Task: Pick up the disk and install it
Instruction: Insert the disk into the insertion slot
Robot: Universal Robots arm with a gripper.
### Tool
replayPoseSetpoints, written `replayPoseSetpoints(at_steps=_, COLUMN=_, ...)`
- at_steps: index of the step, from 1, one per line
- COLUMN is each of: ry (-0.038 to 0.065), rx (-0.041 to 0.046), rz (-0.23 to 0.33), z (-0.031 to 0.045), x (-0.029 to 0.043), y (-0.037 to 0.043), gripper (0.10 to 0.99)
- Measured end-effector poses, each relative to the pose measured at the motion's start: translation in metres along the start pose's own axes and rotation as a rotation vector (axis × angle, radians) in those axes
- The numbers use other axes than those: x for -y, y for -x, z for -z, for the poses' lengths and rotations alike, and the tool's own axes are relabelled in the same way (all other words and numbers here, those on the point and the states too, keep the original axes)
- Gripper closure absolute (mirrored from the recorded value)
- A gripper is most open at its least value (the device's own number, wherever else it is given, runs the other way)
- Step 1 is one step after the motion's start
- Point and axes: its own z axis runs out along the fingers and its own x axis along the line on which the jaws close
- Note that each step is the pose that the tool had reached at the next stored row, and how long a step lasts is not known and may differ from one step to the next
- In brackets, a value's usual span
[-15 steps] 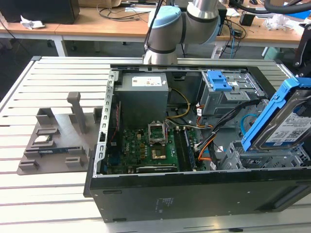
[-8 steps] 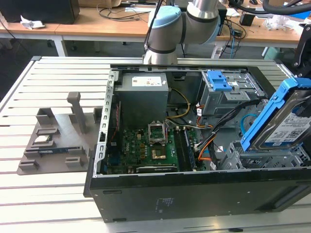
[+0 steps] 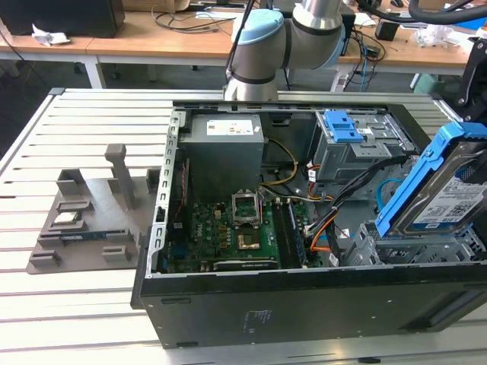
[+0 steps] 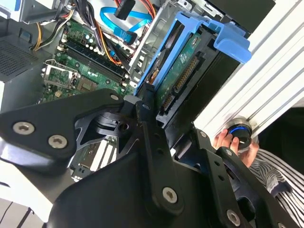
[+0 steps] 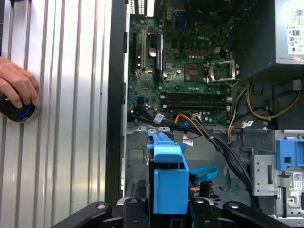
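The gripper (image 4: pixel 164 113) has its black fingers (image 4: pixel 144 111) pressed onto either side of the disk (image 3: pixel 455 199), pinching it by one end. The disk hangs tilted over the near corner of the open computer case (image 3: pixel 228 308) on the exterior view's right. Its blue frame rises well above the case's rim. Under its lower end the grey drive cage (image 3: pixel 396 245) stands open at the top, its metal walls close on both sides. Whether disk and cage touch cannot be told. The case's near wall runs just beside the cage, leaving little room on that side. Toward the case's middle, orange and black cables (image 3: pixel 329 228) and a blue flat cable (image 5: pixel 207 173) crowd the cage's edge. Outside the near wall, on the slatted table (image 3: pixel 76 114), a person's hand (image 5: pixel 16 84) rests on a round black knob (image 5: pixel 16 111) with a blue ring. Deeper inside the case the motherboard (image 3: pixel 228 228) lies flat and uncovered across its floor. Beyond it the power supply (image 3: pixel 224 144) stands against the far wall, with a blue latch (image 3: pixel 342 125) on the bay beside it. Close beside the case, on the exterior view's left, sits a grey fixture tray (image 3: pixel 84 220). The robot arm (image 3: pixel 266 46) rises behind the far wall, with desks (image 3: pixel 152 42) beyond.
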Motion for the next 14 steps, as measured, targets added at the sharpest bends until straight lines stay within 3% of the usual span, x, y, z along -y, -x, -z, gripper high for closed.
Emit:
replayPoseSetpoints(at_steps=8, ry=0.0, rx=-0.0004, rz=0.0, z=-0.012, x=0.0011, y=0.0101, gripper=0.722)
replayPoseSetpoints(at_steps=14, ry=0.0, rx=-0.0055, rz=-0.001, z=-0.0239, x=0.0021, y=0.0099, gripper=0.722)
